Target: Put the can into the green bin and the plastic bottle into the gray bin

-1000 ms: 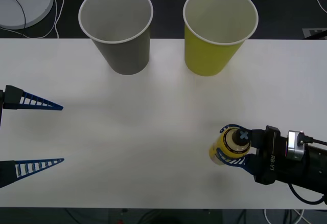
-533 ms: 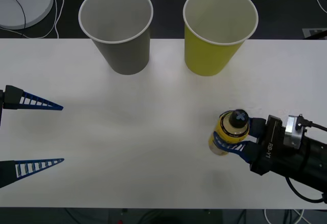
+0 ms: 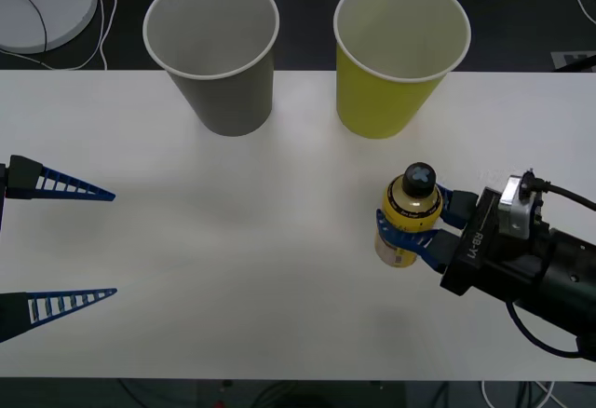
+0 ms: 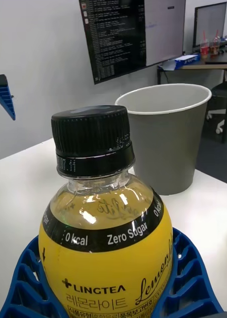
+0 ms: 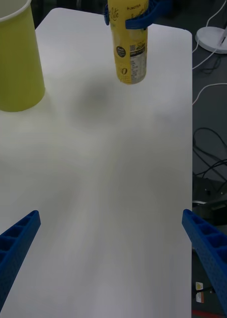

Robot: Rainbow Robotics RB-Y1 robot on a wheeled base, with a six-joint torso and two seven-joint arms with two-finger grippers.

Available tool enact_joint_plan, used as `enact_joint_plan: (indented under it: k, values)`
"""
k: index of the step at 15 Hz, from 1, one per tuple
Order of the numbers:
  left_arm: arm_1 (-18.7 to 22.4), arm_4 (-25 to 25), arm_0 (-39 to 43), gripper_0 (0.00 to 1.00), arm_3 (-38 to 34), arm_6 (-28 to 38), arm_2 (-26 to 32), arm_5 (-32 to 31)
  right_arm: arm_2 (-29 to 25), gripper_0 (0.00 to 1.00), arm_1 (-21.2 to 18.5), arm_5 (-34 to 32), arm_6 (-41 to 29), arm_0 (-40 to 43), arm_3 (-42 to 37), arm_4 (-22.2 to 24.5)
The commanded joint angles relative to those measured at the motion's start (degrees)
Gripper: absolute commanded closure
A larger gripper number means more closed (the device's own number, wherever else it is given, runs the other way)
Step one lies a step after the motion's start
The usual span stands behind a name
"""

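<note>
Near right: your right gripper (image 3: 415, 225) clamps the plastic bottle (image 3: 406, 213), lifted for carrying to the gray bin (image 3: 216, 54).
Left gripper (image 3: 67, 240): fingers apart, idle.

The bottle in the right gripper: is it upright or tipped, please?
Upright. The bottle is clamped in the right gripper with its black cap on top; the left wrist view shows it hanging vertical, clear of the table.

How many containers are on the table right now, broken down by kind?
Large paper cups: 2, the gray paper cup and the yellow-green paper cup, both upright at the table's far edge.
Small yellow plastic bottles with a black screw cap: 1, held by the right end effector.
Total: 3
</note>
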Motion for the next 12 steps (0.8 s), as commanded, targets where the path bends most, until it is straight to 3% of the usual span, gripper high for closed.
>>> enact_joint_plan:
  k: [1,5,9,12]
  values:
    - [0.0,0.0,0.0,0.0,0.0,0.0,0.0,0.0,-1.5,1.0,-0.8,5.1,-0.7,0.0,-3.9,-1.3]
    - [0.0,0.0,0.0,0.0,0.0,0.0,0.0,0.0,-3.9,1.0,-1.5,12.2,-2.0,-0.1,-8.4,-1.6]
    - [0.0,0.0,0.0,0.0,0.0,0.0,0.0,0.0,-5.3,1.0,-3.0,15.3,-3.3,-0.5,-9.6,-1.6]
    - [0.0,0.0,0.0,0.0,0.0,0.0,0.0,0.0,-6.0,1.0,-1.6,16.8,-4.0,-0.4,-9.9,-1.4]
